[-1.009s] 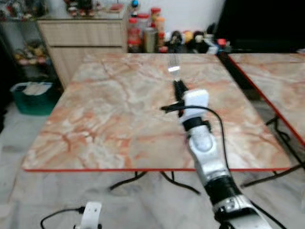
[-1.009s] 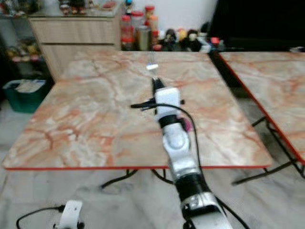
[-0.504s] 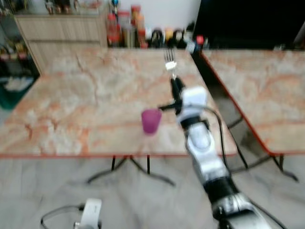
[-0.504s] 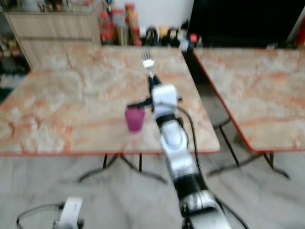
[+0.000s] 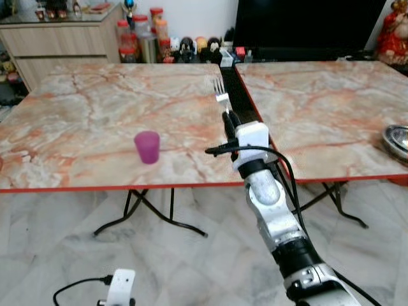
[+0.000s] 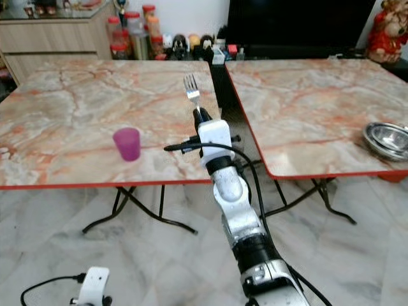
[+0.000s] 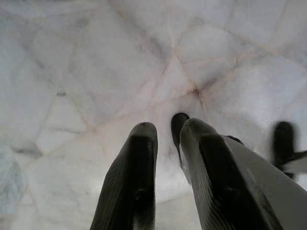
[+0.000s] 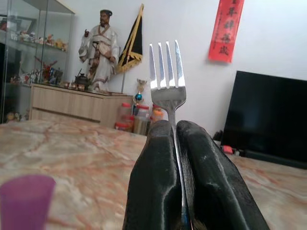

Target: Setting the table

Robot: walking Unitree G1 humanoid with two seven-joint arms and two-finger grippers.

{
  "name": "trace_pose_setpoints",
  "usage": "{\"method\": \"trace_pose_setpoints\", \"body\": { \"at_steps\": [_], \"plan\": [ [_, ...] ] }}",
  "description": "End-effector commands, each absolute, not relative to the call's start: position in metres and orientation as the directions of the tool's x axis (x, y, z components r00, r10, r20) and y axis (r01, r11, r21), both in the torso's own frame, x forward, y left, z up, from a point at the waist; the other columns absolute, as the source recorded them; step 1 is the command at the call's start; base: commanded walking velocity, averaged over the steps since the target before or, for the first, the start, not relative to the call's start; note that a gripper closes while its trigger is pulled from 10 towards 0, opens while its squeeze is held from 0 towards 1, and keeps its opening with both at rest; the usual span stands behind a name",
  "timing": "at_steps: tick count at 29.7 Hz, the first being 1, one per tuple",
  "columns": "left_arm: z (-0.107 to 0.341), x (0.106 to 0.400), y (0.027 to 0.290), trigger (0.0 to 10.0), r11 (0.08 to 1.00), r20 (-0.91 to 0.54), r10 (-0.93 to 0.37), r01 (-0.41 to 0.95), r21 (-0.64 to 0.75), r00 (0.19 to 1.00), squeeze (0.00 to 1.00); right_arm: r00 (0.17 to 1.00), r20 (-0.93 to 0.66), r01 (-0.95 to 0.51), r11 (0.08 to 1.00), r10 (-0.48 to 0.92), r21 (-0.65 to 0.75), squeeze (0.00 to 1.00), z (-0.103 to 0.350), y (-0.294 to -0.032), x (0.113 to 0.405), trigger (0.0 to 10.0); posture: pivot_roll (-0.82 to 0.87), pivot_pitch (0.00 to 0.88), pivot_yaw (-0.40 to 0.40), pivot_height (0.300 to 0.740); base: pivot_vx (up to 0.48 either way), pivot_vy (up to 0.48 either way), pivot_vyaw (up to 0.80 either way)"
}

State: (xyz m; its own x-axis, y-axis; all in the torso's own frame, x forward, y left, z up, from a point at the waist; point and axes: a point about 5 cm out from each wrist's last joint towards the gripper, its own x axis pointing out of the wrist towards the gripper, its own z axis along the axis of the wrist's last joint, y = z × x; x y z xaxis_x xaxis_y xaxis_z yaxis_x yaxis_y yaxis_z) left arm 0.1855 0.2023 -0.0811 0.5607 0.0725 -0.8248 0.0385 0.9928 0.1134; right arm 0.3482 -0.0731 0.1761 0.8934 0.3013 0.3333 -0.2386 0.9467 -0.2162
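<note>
My right gripper (image 5: pixel 228 118) is shut on a silver fork (image 5: pixel 220 90), held pointing forward with its tines tilted a little up, above the right edge of the left marble table (image 5: pixel 76 121). The wrist view shows the fork's handle pinched between the two black fingers (image 8: pixel 158 163) and its tines (image 8: pixel 166 72) reaching out beyond them. A purple cup (image 5: pixel 147 146) stands upright on that table, to the gripper's left and near the front edge. The left gripper (image 7: pixel 168 139) hangs low over the tiled floor, fingers slightly apart and holding nothing.
A second marble table (image 5: pixel 319 102) stands to the right across a narrow gap, with a metal bowl (image 6: pixel 387 139) near its front edge. A cabinet (image 5: pixel 57 41), jars and a dark TV line the back wall. A white part and cable (image 5: pixel 118 287) of my left arm show above the floor.
The camera has swung right and pulled back: the purple cup, more of the second table and the bowl have come into view. The fork stays in the right gripper.
</note>
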Motion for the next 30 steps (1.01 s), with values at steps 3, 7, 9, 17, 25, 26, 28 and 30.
{"method": "trace_pose_setpoints", "body": {
  "at_steps": [3, 7, 9, 17, 25, 26, 28, 30],
  "plan": [
    [-0.083, 0.184, 0.194, 10.0, 0.994, -0.831, 0.054, 0.046, 0.096, 0.554, 0.0, 0.92, 0.312, -0.168, 0.958, 0.238, -0.235, 0.0, 0.172, -0.089, 0.351, 10.0, 0.02, 0.0, -0.001, 0.736, 0.0, -0.386, 0.79],
    [-0.083, 0.184, 0.193, 10.0, 0.994, -0.831, 0.052, 0.048, 0.095, 0.554, 0.0, 0.926, 0.311, -0.152, 0.965, 0.214, -0.211, 0.0, 0.172, -0.094, 0.351, 10.0, 0.01, 0.0, -0.001, 0.736, 0.0, -0.384, 0.2],
    [-0.083, 0.184, 0.193, 10.0, 0.994, -0.831, 0.05, 0.051, 0.094, 0.554, 0.0, 0.927, 0.308, -0.152, 0.966, 0.214, -0.211, 0.0, 0.172, -0.093, 0.351, 10.0, 0.01, 0.0, 0.0, 0.736, 0.0, -0.382, 0.0],
    [-0.084, 0.184, 0.192, 10.0, 0.995, -0.832, 0.05, 0.049, 0.092, 0.552, 0.0, 0.929, 0.3, -0.157, 0.965, 0.217, -0.211, 0.0, 0.171, -0.091, 0.35, 10.0, 0.01, 0.0, -0.004, 0.736, 0.0, -0.384, 0.0],
    [-0.083, 0.185, 0.192, 10.0, 0.997, -0.823, 0.049, 0.021, 0.073, 0.566, 0.0, 0.93, 0.298, -0.158, 0.965, 0.217, -0.21, 0.0, 0.17, -0.091, 0.35, 10.0, 0.01, 0.0, -0.003, 0.736, 0.0, -0.164, 0.0],
    [-0.082, 0.186, 0.192, 10.0, 0.997, -0.817, 0.051, 0.019, 0.076, 0.574, 0.0, 0.93, 0.297, -0.158, 0.965, 0.217, -0.209, 0.0, 0.17, -0.091, 0.35, 10.0, 0.01, 0.0, -0.001, 0.736, 0.0, 0.0, 0.0],
    [-0.081, 0.188, 0.193, 10.0, 0.997, -0.81, 0.061, 0.005, 0.078, 0.583, 0.0, 0.931, 0.295, -0.158, 0.965, 0.217, -0.209, 0.0, 0.17, -0.091, 0.35, 10.0, 0.01, 0.0, -0.001, 0.736, 0.0, 0.0, 0.0],
    [-0.081, 0.188, 0.193, 10.0, 0.997, -0.817, 0.057, 0.016, 0.081, 0.574, 0.0, 0.931, 0.294, -0.159, 0.965, 0.217, -0.207, 0.0, 0.169, -0.09, 0.349, 10.0, 0.01, 0.0, -0.001, 0.736, 0.0, 0.0, 0.0]
  ]
}}
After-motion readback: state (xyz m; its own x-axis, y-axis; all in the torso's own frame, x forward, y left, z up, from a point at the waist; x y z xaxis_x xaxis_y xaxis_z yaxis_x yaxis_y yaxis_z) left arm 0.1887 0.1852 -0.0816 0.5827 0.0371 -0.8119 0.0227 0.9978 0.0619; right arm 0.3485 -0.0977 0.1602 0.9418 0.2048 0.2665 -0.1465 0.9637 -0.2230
